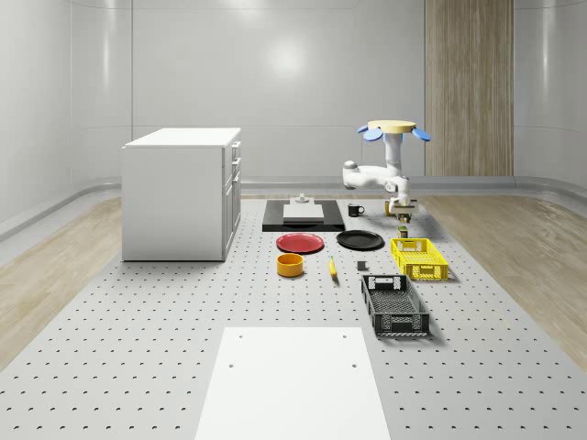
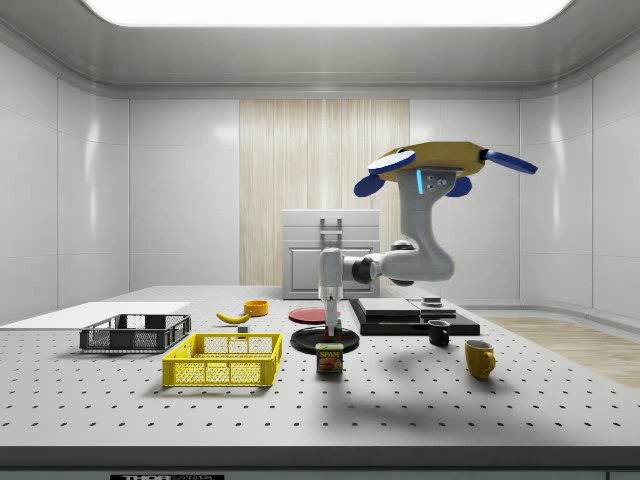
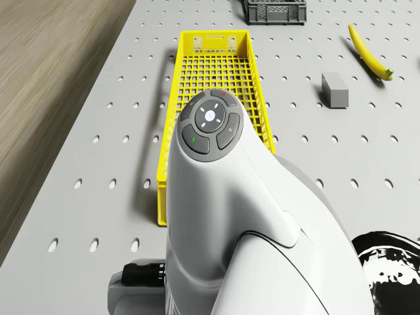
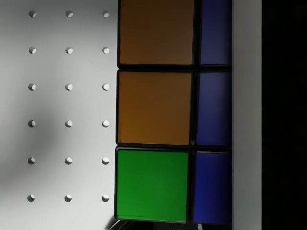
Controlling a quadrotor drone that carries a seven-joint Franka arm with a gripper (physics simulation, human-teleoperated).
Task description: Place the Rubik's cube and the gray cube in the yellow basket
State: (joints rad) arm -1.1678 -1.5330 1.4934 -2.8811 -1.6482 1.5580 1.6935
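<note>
yellow basket [image 1: 420,258], orange-green-blue Rubik's cube [image 4: 158,115]

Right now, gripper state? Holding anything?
Gripper: cannot tell open or shut; it is down at the Rubik's cube, with the drone hovering near the basket.

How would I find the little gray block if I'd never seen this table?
On the big table full of holes, find the yellow basket toward the whole-scene view's right. The gray cube lies on the table between that basket and the banana, apart from both. It is small, plain and gray, while both neighbours are bright yellow.
</note>
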